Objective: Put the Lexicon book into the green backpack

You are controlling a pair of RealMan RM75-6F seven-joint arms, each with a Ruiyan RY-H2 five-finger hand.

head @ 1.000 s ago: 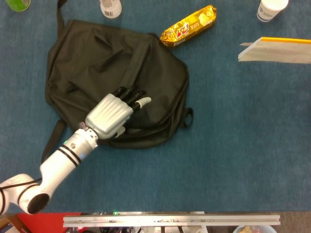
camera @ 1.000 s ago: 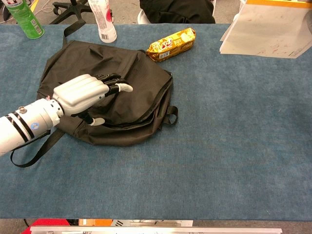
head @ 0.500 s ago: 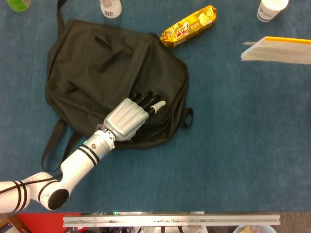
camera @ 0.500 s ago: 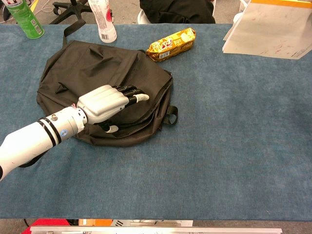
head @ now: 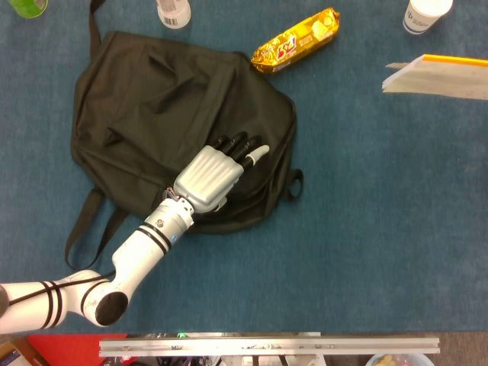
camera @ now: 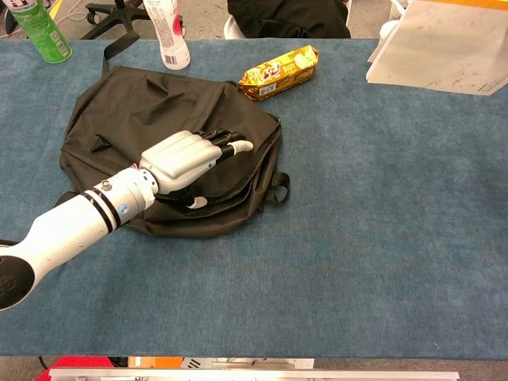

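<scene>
Tabletop (head: 366, 229), blue cloth, carries everything but the book, which is held up above it. Backpack (head: 152, 99) lies flat at far left, looks near-black here, zip edge along its near-right side; can't tell if open, nothing visible inside.

Left hand (head: 211, 174) rests palm-down on backpack's near-right part, fingers (head: 248, 149) extended and close together, thumb (camera: 194, 202) tucked at the zip seam; holding nothing that I can see. Right hand not in either view.

Lexicon book (camera: 448, 48) at far right edge, pale cover with orange stripe, tilted; well apart from the backpack, partly cropped.

Step looks like opening the bag mouth. To do it well: hook fingertips under the upper flap at the seam, lift toward far-left, keep the mouth wide and facing right so the book slides in flat. Risk: the whole bag drags.

Other containers: cup (head: 425, 14) far right, bottle (camera: 167, 32) and green can (camera: 38, 30) far left, contents unseen. Snack pack (head: 297, 40), sealed.
</scene>
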